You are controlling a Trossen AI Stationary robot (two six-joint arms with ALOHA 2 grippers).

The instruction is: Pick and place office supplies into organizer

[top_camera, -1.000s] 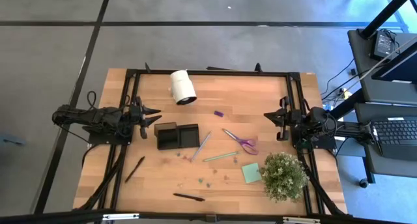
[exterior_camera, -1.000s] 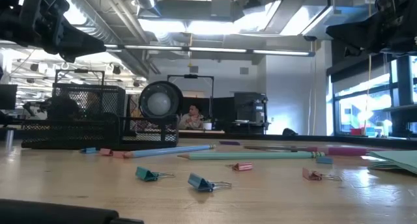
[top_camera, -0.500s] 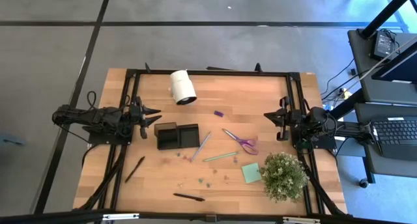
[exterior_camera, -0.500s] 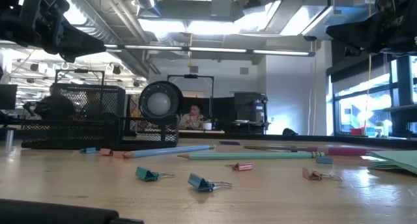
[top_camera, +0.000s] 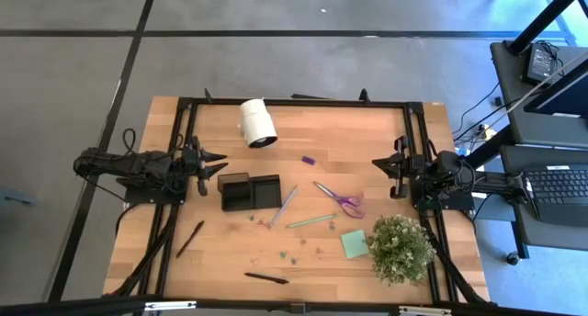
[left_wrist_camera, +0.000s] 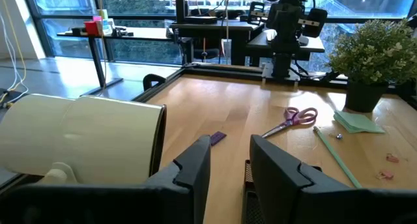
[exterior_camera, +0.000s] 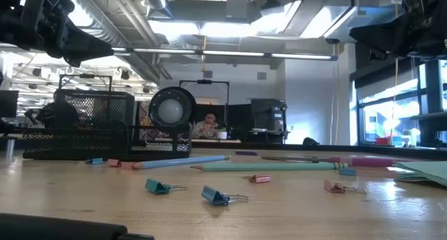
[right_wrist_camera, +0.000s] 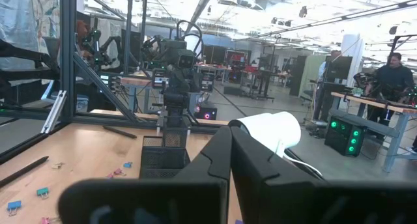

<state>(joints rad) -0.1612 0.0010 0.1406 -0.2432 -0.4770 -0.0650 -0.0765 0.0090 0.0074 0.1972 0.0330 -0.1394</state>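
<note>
Both arms wait at the table's sides, nothing grasped.
Left gripper (top_camera: pixel 220 163) stands released, the organizer (top_camera: pixel 250 191) just ahead of it; right gripper (top_camera: pixel 376 163) is clenched empty, scissors (top_camera: pixel 339 199), pencil (top_camera: pixel 310 221) and sticky pad (top_camera: pixel 355 243) near it.

The worktop (top_camera: pixel 349 137) is pale wood. The organizer (top_camera: pixel 250 192) is black mesh, the scissors (top_camera: pixel 339 199) purple-handled, the sticky-note pad (top_camera: pixel 355 244) light green, the handled object white (the plant (top_camera: pixel 401 248) bushy green).
</note>
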